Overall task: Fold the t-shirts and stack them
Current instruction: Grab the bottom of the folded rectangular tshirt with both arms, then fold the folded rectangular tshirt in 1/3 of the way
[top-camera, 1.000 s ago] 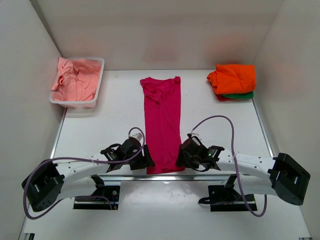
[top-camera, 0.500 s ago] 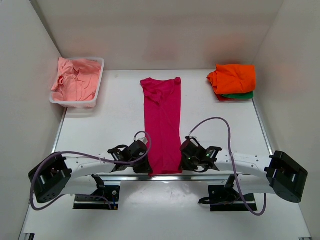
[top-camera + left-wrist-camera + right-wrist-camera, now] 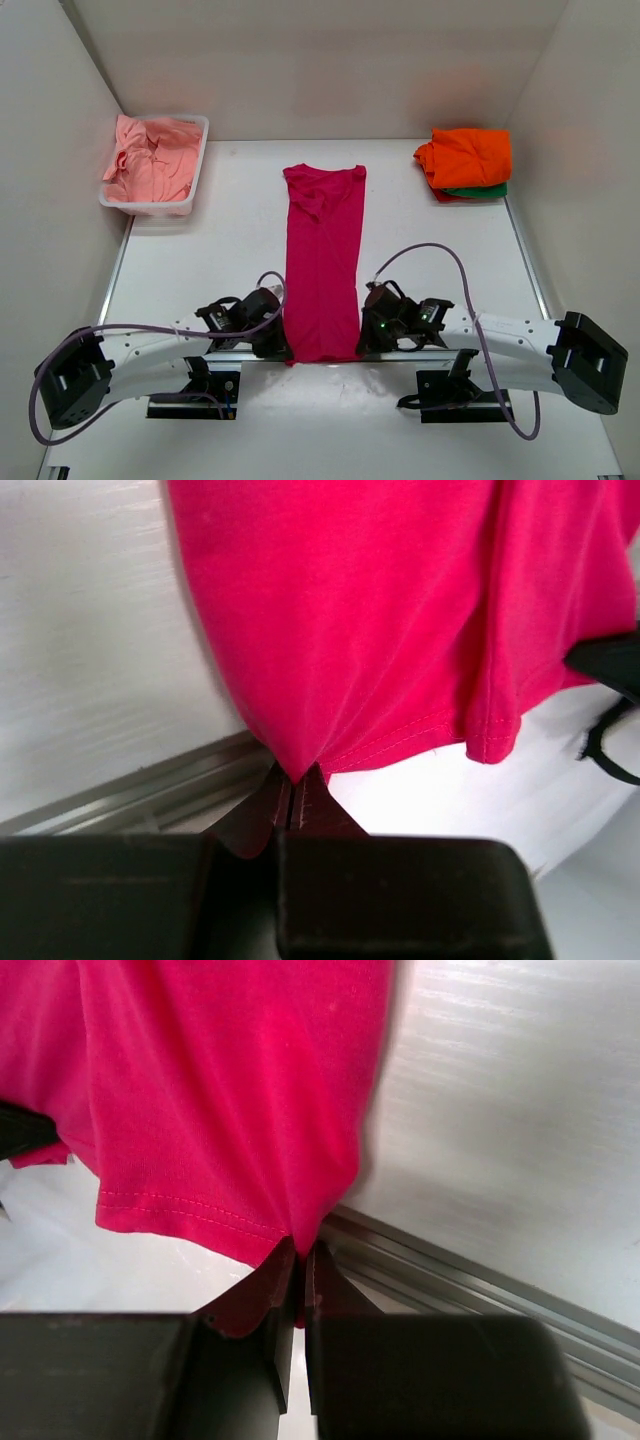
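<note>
We hold the left claw and right claw each clamped on a near hem corner of the magenta shirt, which lies mid-counter between them, its long axis running from the claws to the far side.

To either side of the magenta t-shirt, the left arm and right arm are clad in white shells along their long links. Black wrist housings are fitted nearest the shirt, and blocky black joint housings farthest from it. A lilac cable is looped along each arm. A small green light is lit on the right wrist housing, just beside the shirt. The left gripper and right gripper are formed of dark, wedge-shaped fingers on boxy black bodies.
</note>
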{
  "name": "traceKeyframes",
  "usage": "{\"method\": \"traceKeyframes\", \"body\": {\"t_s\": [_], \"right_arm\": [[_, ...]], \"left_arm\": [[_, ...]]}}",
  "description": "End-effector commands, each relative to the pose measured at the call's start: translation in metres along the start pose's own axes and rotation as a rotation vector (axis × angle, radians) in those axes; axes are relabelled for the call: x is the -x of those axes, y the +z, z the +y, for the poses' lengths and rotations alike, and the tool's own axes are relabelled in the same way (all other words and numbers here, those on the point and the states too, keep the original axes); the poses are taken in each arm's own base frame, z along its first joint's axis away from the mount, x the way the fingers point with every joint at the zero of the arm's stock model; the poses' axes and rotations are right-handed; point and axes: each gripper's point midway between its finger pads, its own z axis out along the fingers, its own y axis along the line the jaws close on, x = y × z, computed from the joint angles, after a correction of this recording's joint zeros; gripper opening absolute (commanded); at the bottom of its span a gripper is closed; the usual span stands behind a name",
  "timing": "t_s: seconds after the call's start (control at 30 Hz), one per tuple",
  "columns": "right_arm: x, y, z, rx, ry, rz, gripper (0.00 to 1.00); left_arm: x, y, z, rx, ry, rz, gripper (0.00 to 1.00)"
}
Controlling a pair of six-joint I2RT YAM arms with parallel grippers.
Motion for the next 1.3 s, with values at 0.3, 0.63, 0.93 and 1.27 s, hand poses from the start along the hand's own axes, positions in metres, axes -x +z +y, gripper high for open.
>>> {"method": "traceKeyframes", "body": {"t_s": [0.3, 0.63, 0.93, 1.27], "right_arm": [[0.09, -0.052, 0.036, 0.101, -0.072, 0.059, 0.0], [0.185, -0.066, 0.029, 0.103, -0.035, 0.052, 0.0], [0.231, -0.049, 0.029, 0.113, -0.039, 0.021, 0.0], [0.272, -0.034, 0.015, 0.067, -0.006, 0.022, 0.0]], "left_arm": [[0.098, -0.054, -0.048, -0.018, -0.126, -0.025, 0.05], [0.185, -0.064, -0.057, 0.002, -0.215, -0.084, 0.09], [0.23, -0.051, -0.044, 0.022, -0.227, -0.072, 0.1], [0.265, -0.032, -0.041, 0.011, -0.218, -0.029, 0.17]]}}
